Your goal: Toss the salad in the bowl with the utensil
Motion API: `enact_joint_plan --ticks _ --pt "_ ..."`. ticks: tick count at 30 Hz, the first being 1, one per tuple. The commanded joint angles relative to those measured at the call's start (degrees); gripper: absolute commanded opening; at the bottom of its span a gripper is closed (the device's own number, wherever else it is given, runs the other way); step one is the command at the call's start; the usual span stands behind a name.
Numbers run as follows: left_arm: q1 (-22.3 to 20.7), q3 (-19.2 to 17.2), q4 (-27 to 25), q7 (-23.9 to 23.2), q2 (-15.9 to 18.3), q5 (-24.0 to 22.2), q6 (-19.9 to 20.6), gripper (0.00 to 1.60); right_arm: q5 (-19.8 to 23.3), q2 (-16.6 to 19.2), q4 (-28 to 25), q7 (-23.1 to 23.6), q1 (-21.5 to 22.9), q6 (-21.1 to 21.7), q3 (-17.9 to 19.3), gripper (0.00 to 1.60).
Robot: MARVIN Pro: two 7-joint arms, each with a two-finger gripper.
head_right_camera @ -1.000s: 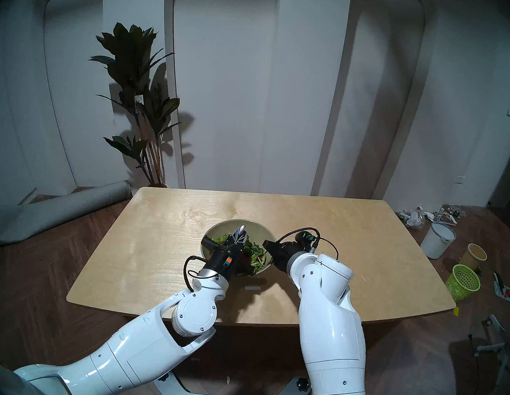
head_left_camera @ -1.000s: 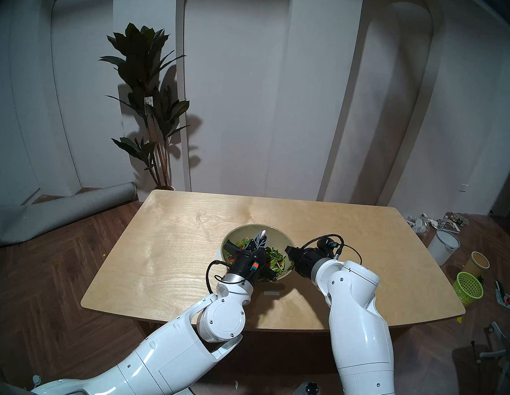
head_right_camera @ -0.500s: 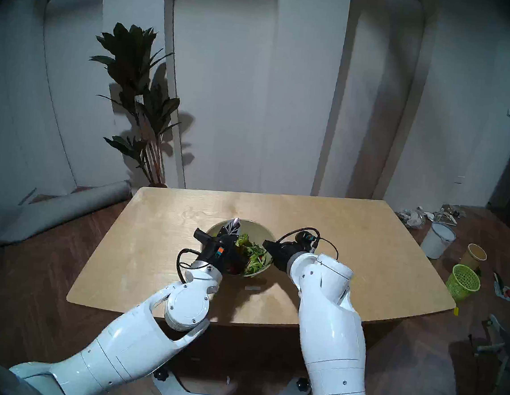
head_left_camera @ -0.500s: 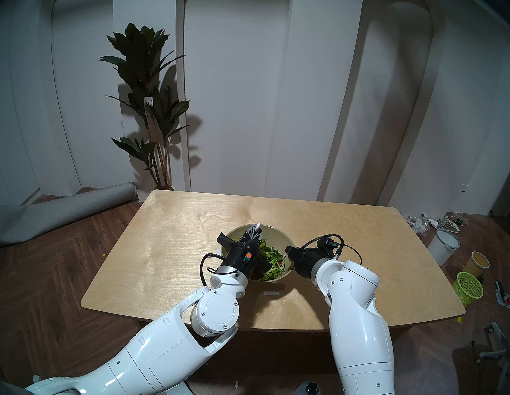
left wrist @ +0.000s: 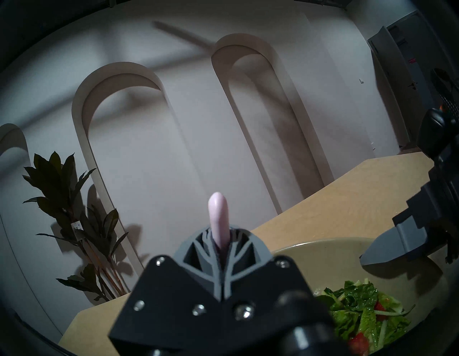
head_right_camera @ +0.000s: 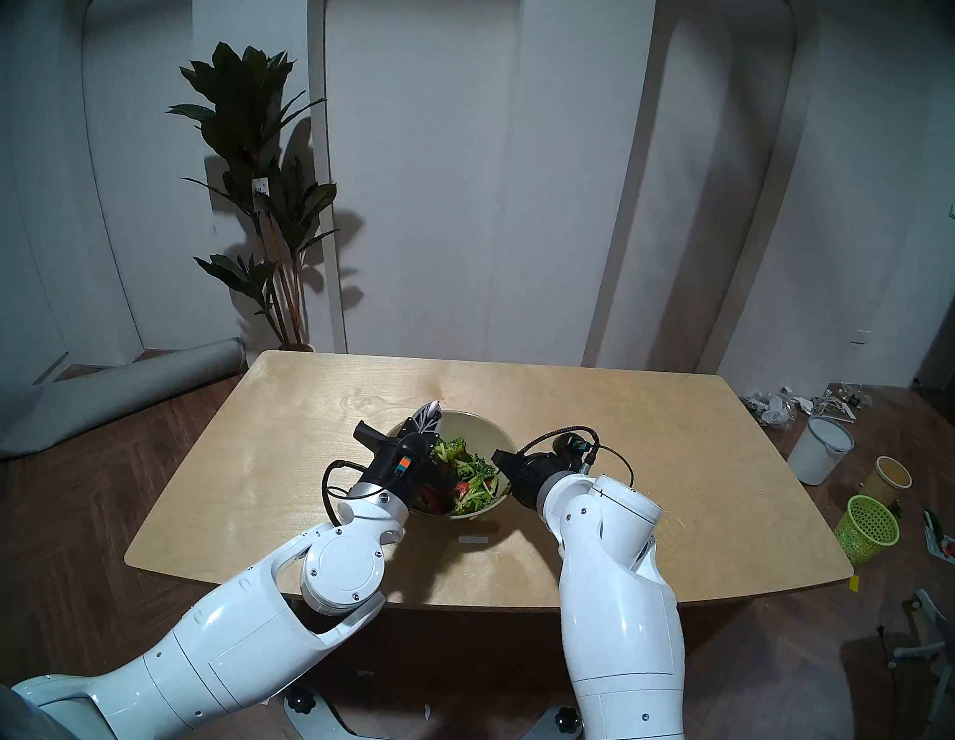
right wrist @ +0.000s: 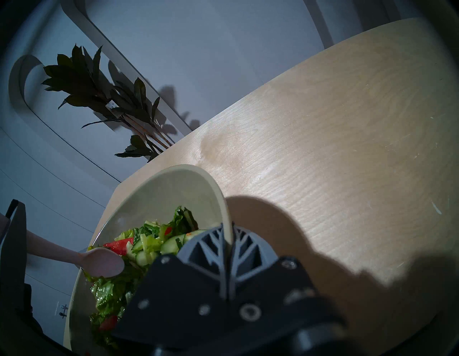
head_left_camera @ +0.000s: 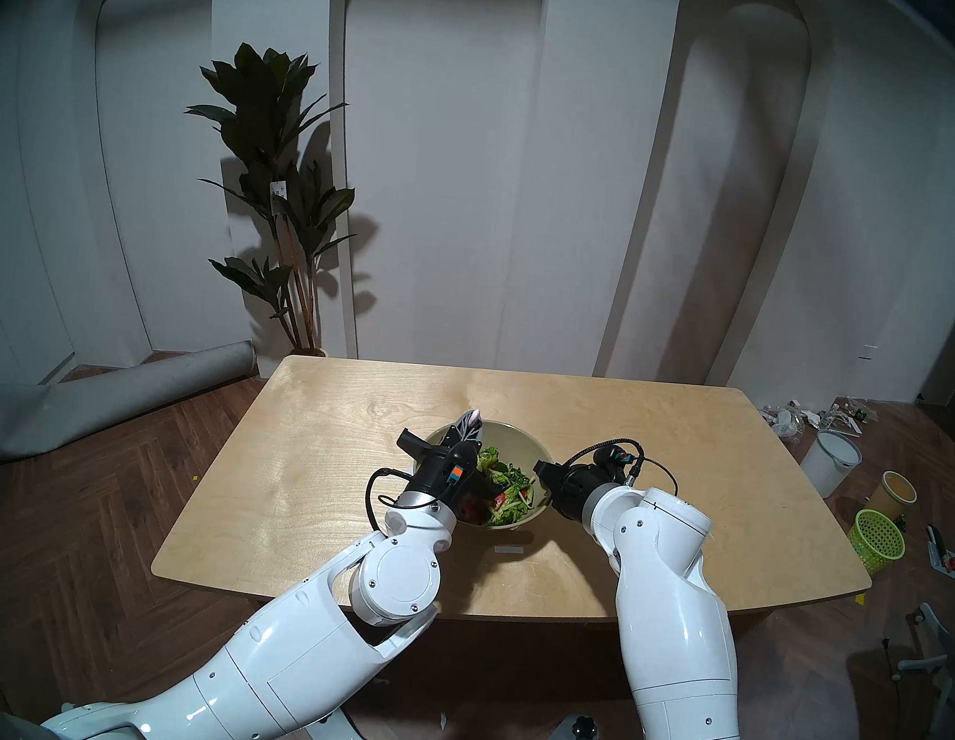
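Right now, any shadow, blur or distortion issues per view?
Head views: dim, fisheye rim, arm shadows on the table. Left wrist: the spoon handle is soft, gripper housing blurred. Right wrist: the gripper's big shadow crosses the table; the salad and the bowl stay sharp.

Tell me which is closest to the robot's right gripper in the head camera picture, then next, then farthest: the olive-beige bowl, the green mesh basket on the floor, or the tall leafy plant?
From the right gripper:
1. The round olive-beige bowl, which it clamps by the rim.
2. The green mesh basket, on the floor off the table's right side.
3. The tall dark-leaved plant, by the back wall on the left.
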Motion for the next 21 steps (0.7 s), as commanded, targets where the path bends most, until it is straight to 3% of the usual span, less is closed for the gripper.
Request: enact_joint_plan --ticks 1,2,9,16,17,21 --pt "1.7 -2.7 -6.8 -2.6 0.0 -6.8 1.9 0.0 0.1 0.0 -1.3 0.1 0.4 0.0 0.0 0.0" --pt "1.4 -2.8 -6.6 -2.6 -0.2 -7.1 1.6 0.0 0.1 0.0 -1.3 0.1 0.4 0.0 0.0 0.0" --pt "2.8 -7.6 -11.6 -7.8 -1.8 -21.3 4.4 0.0 0.1 0.0 -1.1 0.1 0.5 -0.1 0.0 0.0" --pt "3.1 -13.7 -13.0 -11.0 -3.0 -33.0 9.0 0.0 0.1 0.0 -1.2 0.1 0.5 -0.1 0.0 0.0" --pt "3.0 -15.4 -13.1 -11.8 -3.0 -36.4 11.1 0.0 0.1 0.0 -1.3 0.1 0.5 -0.1 0.0 0.0" --pt "3.0 -17.8 -13.0 -13.1 -2.9 -41.8 14.1 0.0 0.1 0.0 -1.3 0.1 0.4 0.0 0.0 0.0"
